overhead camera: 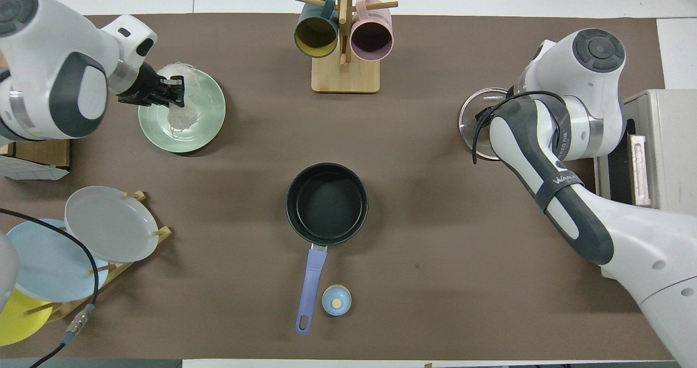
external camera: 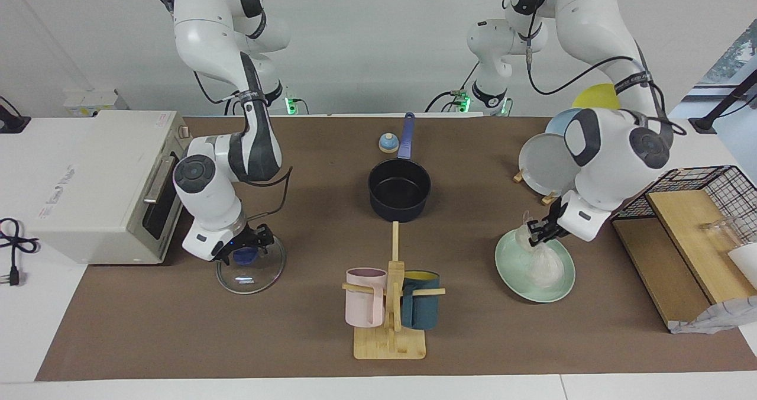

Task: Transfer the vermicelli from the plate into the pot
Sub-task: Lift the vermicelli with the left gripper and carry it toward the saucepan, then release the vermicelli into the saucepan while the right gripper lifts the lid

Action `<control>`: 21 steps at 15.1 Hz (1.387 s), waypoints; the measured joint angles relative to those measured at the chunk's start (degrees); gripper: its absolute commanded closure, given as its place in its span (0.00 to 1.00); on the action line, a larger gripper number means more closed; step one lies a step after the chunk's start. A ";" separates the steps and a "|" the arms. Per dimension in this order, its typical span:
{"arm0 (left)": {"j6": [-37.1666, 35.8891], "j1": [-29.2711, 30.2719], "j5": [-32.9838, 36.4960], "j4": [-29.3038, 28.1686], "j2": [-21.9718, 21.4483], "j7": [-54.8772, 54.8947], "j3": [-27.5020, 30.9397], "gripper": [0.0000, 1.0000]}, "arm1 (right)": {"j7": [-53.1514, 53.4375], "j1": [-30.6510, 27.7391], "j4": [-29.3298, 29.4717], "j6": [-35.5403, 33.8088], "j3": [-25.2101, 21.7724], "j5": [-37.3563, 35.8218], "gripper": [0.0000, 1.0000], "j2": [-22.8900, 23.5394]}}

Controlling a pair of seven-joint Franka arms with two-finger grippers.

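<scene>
I have the left gripper over the plate at the left arm's end of the table, its fingers pinched on one nest of vermicelli, which it holds at the plate's robot-side rim; the nest hangs over the plate just beneath. The pot stands mid-table, empty, nearer to the robots than the plate, its handle pointing straight toward the robots. In my judgement the coming move is a carry toward the right arm's end and toward the robots, and the left arm is the only one placed for it. The right gripper sits on the glass lid at the right arm's end, around the blue knob; I cannot tell whether it is closed on it. The facing view shows the held nest hanging from the fingers. The overhead view shows the same nest and confirms the black pot interior is bare.
</scene>
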 measured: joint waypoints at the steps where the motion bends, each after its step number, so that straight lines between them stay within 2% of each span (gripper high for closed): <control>1: -4.32 -0.76 -0.47 1.64 -1.66 -2.82 -0.67 1.00 | -0.09 0.00 -0.04 0.00 0.00 0.00 0.29 0.00; 3: -8.46 -3.94 -1.37 3.19 -5.55 -10.27 -2.97 1.00 | -0.15 0.00 -0.08 0.01 -0.01 0.00 0.37 0.00; 6: -10.07 -12.05 -1.86 0.80 -10.01 -20.11 -5.44 1.00 | -0.15 -0.01 -0.09 0.02 -0.01 0.00 0.39 -0.03; 9: -4.91 -19.70 -3.49 -9.15 -13.30 -25.51 -5.76 1.00 | -0.15 -0.01 -0.09 0.02 -0.01 0.00 0.39 -0.03; 12: 4.42 -23.37 -4.80 -20.09 -14.71 -27.51 -5.72 1.00 | -0.16 0.00 0.09 -0.29 0.00 0.00 0.41 -0.03; 14: 9.59 -24.44 -5.60 -24.82 -14.57 -27.99 -5.71 1.00 | -0.16 0.05 1.08 -1.88 0.01 0.00 0.55 -0.08; 15: 12.04 -24.58 -5.67 -26.74 -14.55 -28.09 -5.69 1.00 | -0.17 0.17 1.89 -3.23 0.01 0.00 0.68 -0.21; 16: 14.32 -24.59 -5.69 -28.44 -14.53 -28.09 -5.61 1.00 | -0.18 0.34 2.85 -4.89 0.09 0.00 0.76 -0.44; 18: 18.33 -24.58 -5.71 -31.04 -14.05 -28.09 -5.31 1.00 | -0.19 0.54 5.36 -9.53 0.59 0.00 0.94 -1.23; 19: 19.90 -24.58 -5.72 -31.65 -13.47 -28.08 -5.18 1.00 | -0.18 0.60 6.76 -12.03 0.74 0.00 1.00 -1.70; 20: 20.60 -24.56 -5.72 -31.76 -12.93 -27.73 -5.06 0.01 | -0.18 0.64 7.98 -14.22 0.79 0.00 1.00 -2.13; 21: 20.71 -24.50 -5.72 -31.67 -12.59 -26.77 -4.88 0.00 | -0.19 0.68 9.02 -16.32 0.83 0.00 1.00 -2.68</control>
